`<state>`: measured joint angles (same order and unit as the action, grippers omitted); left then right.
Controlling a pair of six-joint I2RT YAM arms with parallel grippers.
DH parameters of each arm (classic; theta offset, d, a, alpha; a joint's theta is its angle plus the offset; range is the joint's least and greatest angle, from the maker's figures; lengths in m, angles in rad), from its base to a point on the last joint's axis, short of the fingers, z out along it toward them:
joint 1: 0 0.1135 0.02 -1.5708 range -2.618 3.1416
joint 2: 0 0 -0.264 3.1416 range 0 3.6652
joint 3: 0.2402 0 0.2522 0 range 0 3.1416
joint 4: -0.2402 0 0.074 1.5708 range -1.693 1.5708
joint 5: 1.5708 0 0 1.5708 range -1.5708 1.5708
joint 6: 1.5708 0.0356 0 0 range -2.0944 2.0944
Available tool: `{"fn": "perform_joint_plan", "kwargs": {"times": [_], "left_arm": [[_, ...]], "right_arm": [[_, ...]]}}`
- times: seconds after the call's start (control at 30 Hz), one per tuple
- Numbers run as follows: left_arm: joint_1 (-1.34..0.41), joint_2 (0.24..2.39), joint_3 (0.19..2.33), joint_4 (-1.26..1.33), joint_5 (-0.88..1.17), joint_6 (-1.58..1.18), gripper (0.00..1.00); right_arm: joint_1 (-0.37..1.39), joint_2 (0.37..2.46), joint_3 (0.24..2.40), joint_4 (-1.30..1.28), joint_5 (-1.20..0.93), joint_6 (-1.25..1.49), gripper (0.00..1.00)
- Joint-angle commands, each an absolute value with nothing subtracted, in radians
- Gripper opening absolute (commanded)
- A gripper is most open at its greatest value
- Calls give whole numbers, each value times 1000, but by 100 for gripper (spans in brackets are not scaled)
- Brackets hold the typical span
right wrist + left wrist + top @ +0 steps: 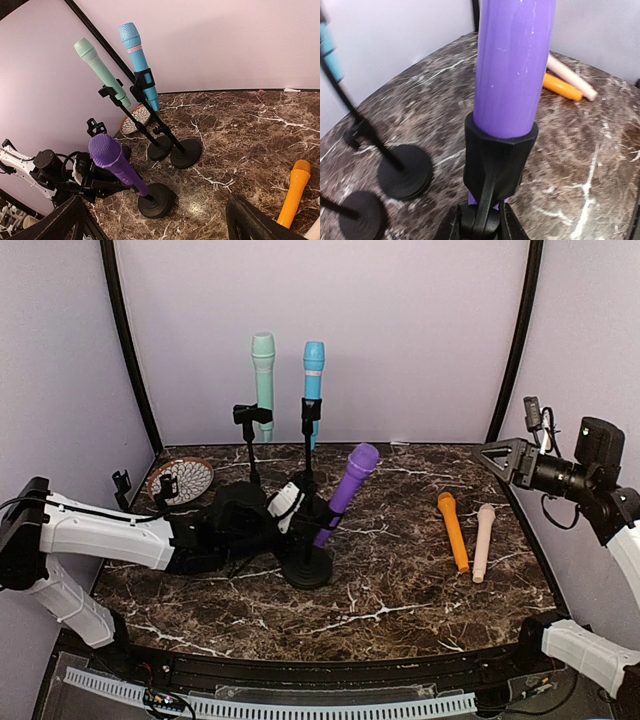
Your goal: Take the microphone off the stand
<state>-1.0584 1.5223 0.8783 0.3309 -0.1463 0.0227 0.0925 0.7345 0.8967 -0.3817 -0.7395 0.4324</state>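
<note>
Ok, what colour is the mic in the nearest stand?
Purple; the mic shows best in the right wrist view.

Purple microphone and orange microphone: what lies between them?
Nothing: the marble table between purple microphone and orange microphone is bare, seen from the top view.

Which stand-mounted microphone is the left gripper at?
The purple plastic microphone, tilted in the nearest black stand, which the left gripper clamps; the mint-green microphone and blue microphone stand upright farther back.
</note>
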Motion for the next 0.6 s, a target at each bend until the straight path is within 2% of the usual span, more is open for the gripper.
{"fn": "perform_joint_plan", "kwargs": {"times": [0.0,0.4,0.43,0.47,0.57], "left_arm": [[-1022,1388,768,437,-284,-71,0],[-987,1336,647,461,-281,-162,1],[-987,1331,639,458,-279,-172,5],[-986,1329,635,455,-273,-175,14],[-985,1311,630,431,-253,-180,31]], "right_arm": [[134,744,884,-294,-712,476,99],[482,889,905,-211,-442,488,97],[510,908,906,-195,-421,493,97],[534,927,911,-183,-411,496,97],[586,981,935,-164,-361,497,97]]}}
